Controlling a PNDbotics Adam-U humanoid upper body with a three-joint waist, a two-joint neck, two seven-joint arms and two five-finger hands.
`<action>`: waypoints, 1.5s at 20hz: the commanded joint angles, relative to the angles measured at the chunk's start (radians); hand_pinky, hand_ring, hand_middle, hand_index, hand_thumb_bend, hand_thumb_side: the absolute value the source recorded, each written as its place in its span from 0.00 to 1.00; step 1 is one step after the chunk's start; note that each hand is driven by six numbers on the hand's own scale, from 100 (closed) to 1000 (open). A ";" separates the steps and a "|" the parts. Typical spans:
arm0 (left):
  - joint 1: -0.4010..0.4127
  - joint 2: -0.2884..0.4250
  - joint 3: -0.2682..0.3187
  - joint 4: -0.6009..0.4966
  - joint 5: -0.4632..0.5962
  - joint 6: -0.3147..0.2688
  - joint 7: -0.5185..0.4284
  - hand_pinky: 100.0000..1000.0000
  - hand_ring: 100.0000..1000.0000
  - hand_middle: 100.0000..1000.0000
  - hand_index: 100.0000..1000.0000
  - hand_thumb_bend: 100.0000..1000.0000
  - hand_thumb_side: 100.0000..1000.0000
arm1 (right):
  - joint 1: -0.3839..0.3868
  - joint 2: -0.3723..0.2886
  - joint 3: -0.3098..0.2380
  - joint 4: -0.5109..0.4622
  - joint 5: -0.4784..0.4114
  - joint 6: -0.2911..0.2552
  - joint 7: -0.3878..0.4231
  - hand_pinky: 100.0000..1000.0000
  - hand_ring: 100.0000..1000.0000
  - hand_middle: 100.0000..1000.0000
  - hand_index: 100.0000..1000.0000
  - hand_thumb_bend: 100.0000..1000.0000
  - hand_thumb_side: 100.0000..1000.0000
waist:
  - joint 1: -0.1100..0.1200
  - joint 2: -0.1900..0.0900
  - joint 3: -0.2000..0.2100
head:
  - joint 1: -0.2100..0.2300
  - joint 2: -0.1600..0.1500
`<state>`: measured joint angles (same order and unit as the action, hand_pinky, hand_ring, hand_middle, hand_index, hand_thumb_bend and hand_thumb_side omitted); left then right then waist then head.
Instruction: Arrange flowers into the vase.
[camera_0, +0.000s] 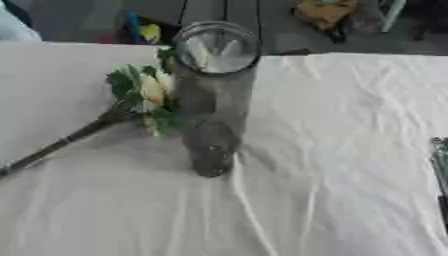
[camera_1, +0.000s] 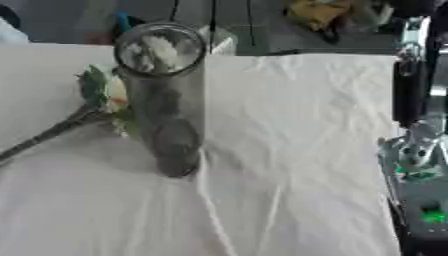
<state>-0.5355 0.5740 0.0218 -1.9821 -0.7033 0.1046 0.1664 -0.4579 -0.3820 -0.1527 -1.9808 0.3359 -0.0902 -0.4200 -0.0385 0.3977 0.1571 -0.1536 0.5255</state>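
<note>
A tall clear glass vase (camera_0: 213, 95) stands upright on the white tablecloth, left of centre. Against its left side lies a flower (camera_0: 147, 90) with pale yellow-white petals and green leaves. Its dark stem (camera_0: 66, 142) runs down-left to the picture's edge. The flower's head touches the outside of the vase; nothing shows inside the vase. My right arm (camera_1: 411, 95) comes down along the right edge in the right eye view. My right hand (camera_1: 424, 215) shows there only as a dark and silver block with green lights, well right of the vase. The left hand does not show.
The wrinkled white tablecloth (camera_0: 332, 150) covers the table, with bare cloth between the vase and my right arm. Beyond the far table edge lie a yellow object (camera_0: 324, 11) and other clutter on a dark floor.
</note>
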 joint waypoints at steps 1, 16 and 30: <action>-0.024 0.049 -0.016 -0.018 -0.093 0.045 -0.095 0.72 0.80 0.83 0.92 0.00 1.00 | -0.010 -0.019 0.000 -0.019 -0.005 -0.001 0.004 0.53 0.71 0.62 0.74 0.00 1.00 | 0.009 -0.013 -0.002 | -0.002 -0.016; -0.076 0.179 -0.082 -0.018 -0.164 0.150 -0.485 0.79 0.86 0.87 1.00 0.00 1.00 | -0.010 -0.023 0.003 -0.019 -0.010 -0.002 0.010 0.53 0.71 0.62 0.74 0.00 1.00 | 0.016 -0.016 -0.010 | 0.030 -0.015; -0.174 0.207 -0.134 0.099 -0.095 0.167 -0.651 0.81 0.89 0.89 1.00 0.00 1.00 | -0.002 -0.019 0.003 -0.019 -0.015 0.001 0.016 0.53 0.71 0.62 0.74 0.00 1.00 | 0.018 -0.013 -0.027 | 0.036 -0.033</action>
<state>-0.6921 0.7471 -0.1131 -1.8810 -0.8010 0.2719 -0.4802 -0.4559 -0.3822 -0.1470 -1.9808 0.3276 -0.0883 -0.4055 -0.0382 0.3977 0.1297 -0.1201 0.5004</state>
